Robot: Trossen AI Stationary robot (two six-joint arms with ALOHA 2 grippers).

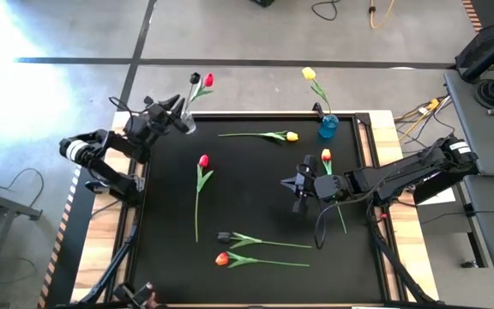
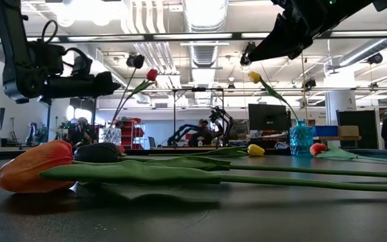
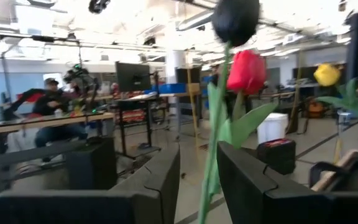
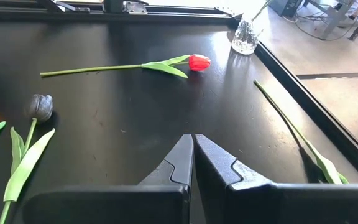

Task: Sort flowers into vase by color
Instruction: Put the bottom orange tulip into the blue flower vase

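A clear vase at the mat's far left holds a near-black tulip and a red tulip. My left gripper is open beside this vase, and the green stems pass between its fingers. A blue vase at the far right holds a yellow tulip. My right gripper is shut and empty over the mat's right half, above the stem of an orange-red tulip. On the mat lie a yellow tulip, a red tulip, a near-black tulip and an orange tulip. My left gripper stands open and level around the stems of the two tulips in the clear vase. Whether a finger touches a stem cannot be told.
The black mat sits in a wooden frame. Bare mat lies between the red tulip and my right gripper. In the right wrist view the red tulip and the near-black tulip lie ahead of the shut fingers. People sit beyond the table.
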